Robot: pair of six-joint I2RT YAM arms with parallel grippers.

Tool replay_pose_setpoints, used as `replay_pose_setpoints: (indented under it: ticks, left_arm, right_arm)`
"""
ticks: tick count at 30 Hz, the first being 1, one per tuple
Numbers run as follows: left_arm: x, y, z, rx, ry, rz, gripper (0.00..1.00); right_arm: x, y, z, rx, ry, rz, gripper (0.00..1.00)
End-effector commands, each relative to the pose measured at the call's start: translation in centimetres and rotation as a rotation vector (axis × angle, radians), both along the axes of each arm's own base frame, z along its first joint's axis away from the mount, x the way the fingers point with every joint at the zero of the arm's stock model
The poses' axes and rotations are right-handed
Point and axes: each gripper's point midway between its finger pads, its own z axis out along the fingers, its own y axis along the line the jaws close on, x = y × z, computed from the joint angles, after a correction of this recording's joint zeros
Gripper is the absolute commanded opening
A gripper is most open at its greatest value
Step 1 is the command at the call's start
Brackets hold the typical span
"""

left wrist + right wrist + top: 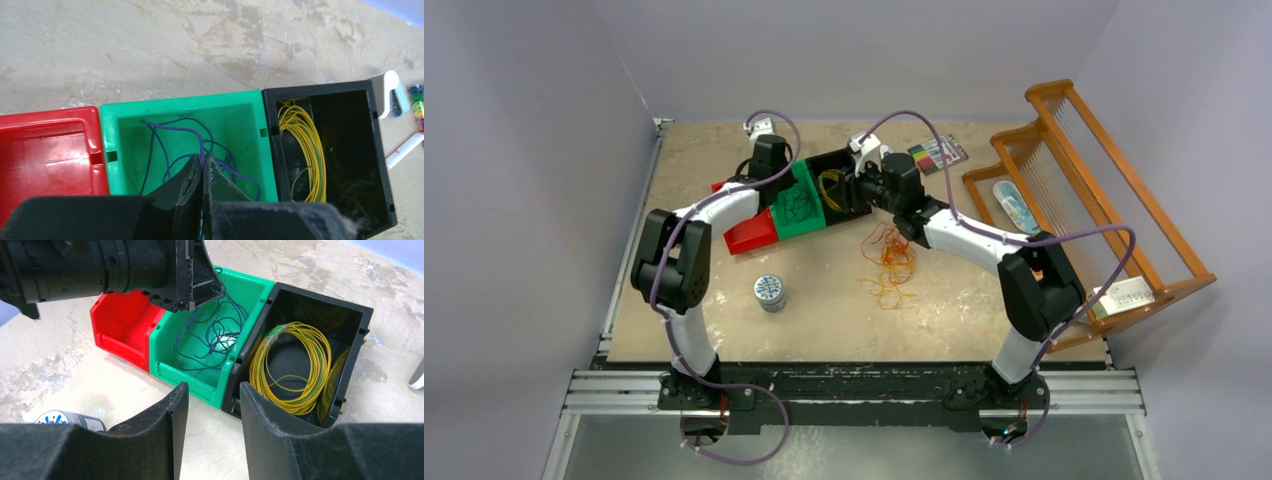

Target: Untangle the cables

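A dark blue-purple cable [170,127] lies in loose loops in the green bin [180,99]. My left gripper [202,157] is shut on a strand of it above the bin; it also shows in the right wrist view [200,285]. A yellow cable [312,352] is coiled in the black bin [355,350]. An orange-red cable tangle [889,262] lies on the table in front of the bins. My right gripper [214,387] is open and empty, above the bins near the seam between the green and black bins.
A red bin [749,235] sits left of the green one. A small round tin [770,292] stands on the near table. A marker pack [938,154] lies at the back. A wooden rack [1084,190] stands on the right.
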Motion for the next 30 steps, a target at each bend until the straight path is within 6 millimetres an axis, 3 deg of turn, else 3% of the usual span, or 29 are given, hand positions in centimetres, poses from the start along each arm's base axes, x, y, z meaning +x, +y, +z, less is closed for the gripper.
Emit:
replay_pose_setpoints:
  ticks: [1,15,19,26,30]
  left_arm:
    - [1.1,-1.4,0.1,-0.061,0.004,-0.034,0.0]
    - [0.9,-1.4,-3.8,-0.026,0.09,-0.044,0.0]
    - [0.9,-1.1,-2.7,-0.021,0.071,-0.037,0.0]
    - [0.9,-0.4,1.6,-0.009,-0.005,-0.015,0.21]
    - [0.6,-0.1,2.8,-0.005,-0.017,-0.008,0.32]
  right_arm:
    - [0.5,-1.2,3.1,0.059,-0.069,-0.059,0.44]
    - [0.3,-1.8,3.4,0.062,-0.074,-0.072,0.43]
    - [0.3,-2.1,3.7,0.061,-0.082,-0.081,0.43]
    - [0.1,-2.4,4.1,0.06,-0.089,-0.087,0.43]
    - [-0.1,-2.4,4.2,0.065,-0.089,-0.083,0.43]
